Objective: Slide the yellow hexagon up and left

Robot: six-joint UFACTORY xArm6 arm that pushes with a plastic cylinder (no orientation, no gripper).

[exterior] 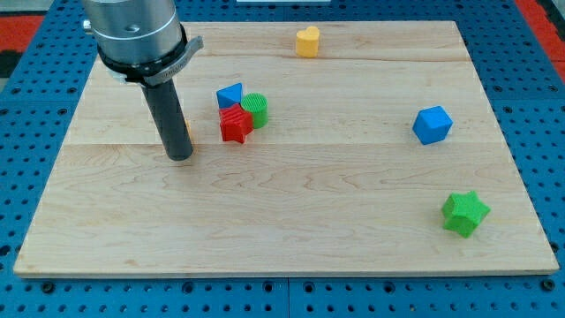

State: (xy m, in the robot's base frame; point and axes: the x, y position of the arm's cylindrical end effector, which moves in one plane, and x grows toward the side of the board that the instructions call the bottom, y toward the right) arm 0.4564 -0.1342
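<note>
The green star [464, 214] lies nearest the camera. We have no fingers, only our tip [179, 156]; a yellow sliver [187, 129], presumably the yellow hexagon, touches the rod's right. Pushing off-centre risks it slipping toward the red block [235, 124].

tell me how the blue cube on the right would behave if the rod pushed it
The blue cube looks rigid with flat faces, so it would probably slide, not roll. It sits alone on smooth wood, so nothing should jam it. An off-centre push would likely spin it. My tip is far to the view's left.
</note>
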